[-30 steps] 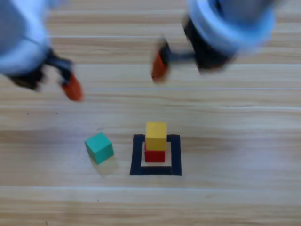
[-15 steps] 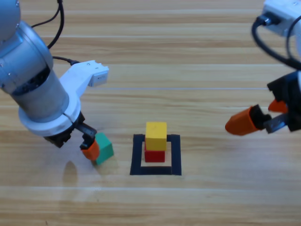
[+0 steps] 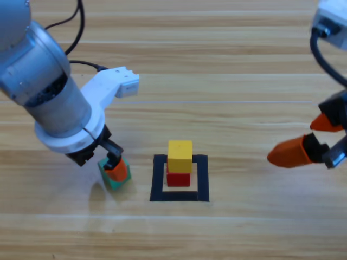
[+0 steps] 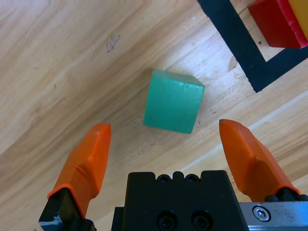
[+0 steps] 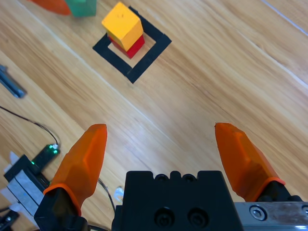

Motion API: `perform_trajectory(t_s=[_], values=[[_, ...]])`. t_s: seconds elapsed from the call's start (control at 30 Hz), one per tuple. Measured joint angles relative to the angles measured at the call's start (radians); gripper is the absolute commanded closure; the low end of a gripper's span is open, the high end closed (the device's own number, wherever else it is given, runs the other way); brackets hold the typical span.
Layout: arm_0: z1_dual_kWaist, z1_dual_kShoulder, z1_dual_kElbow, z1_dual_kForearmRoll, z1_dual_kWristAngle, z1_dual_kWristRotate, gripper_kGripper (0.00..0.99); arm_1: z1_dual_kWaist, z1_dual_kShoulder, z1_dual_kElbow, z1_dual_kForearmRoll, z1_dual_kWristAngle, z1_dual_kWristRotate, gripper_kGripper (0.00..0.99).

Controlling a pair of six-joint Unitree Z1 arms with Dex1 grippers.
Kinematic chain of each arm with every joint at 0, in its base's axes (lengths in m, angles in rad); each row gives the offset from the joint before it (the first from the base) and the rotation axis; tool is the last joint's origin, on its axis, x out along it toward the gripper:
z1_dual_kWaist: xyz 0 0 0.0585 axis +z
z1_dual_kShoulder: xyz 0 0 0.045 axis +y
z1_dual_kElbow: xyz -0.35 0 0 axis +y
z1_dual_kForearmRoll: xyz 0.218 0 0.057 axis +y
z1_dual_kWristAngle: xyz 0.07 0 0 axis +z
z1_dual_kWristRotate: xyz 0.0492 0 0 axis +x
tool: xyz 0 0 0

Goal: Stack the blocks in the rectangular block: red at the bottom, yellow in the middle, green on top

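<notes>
Inside the black tape square the yellow cube sits on the red cube; the right wrist view shows the same stack, yellow over red. Left of the square lies the teal-green cube on the table. My left gripper hovers right over it, open, its jaws straddling the green cube without touching it. My right gripper is open at the right edge, well away from the stack, with nothing between its jaws.
The tape square's corner and the red cube show at the top right of the left wrist view. Cables and a small electronics board show at the left edge of the right wrist view.
The left arm swung down from the upper left to the green cube and now has it between its open jaws. The right arm drew back to the right edge.
</notes>
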Motion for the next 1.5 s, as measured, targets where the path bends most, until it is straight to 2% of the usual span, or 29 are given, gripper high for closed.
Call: perform_trajectory(t_s=[0.17, 0.47, 0.63, 0.87, 1.0, 1.03, 1.23, 1.27, 1.3, 1.5], values=[[-0.010, 0.042, -0.018, -0.003, 0.000, 0.025, 0.033, -0.001, 0.000, 0.026, -0.051, 0.011, -0.044, 0.000], [-0.026, 0.109, -0.011, -0.072, 0.000, 0.040, 0.033, -0.001, 0.000, 0.030, -0.052, 0.054, -0.085, 0.000], [-0.029, 0.132, -0.013, -0.088, -0.001, 0.048, 0.099, -0.001, 0.000, 0.030, -0.052, 0.054, -0.085, 0.000], [-0.031, 0.135, -0.007, -0.107, -0.015, 0.053, 0.335, -0.001, 0.001, 0.030, -0.052, 0.055, -0.086, 0.000], [-0.028, 0.135, -0.001, -0.117, -0.020, 0.055, 0.338, -0.001, 0.001, 0.030, -0.052, 0.057, -0.087, 0.000], [-0.024, 0.134, 0.001, -0.117, -0.023, 0.055, 0.370, -0.001, 0.001, 0.030, -0.052, 0.059, -0.087, 0.000], [0.002, 0.123, 0.016, -0.121, -0.035, 0.053, 0.794, -0.001, 0.001, 0.031, -0.052, 0.071, -0.088, 0.000], [0.008, 0.122, 0.016, -0.120, -0.035, 0.050, 0.909, -0.001, 0.001, 0.032, -0.052, 0.072, -0.090, 0.000], [0.014, 0.122, 0.015, -0.117, -0.035, 0.048, 0.972, -0.001, 0.001, 0.032, -0.052, 0.073, -0.091, 0.000], [0.053, 0.108, -0.073, 0.034, -0.035, -0.021, 0.990, -0.001, 0.001, 0.032, -0.052, 0.074, -0.099, 0.000]])
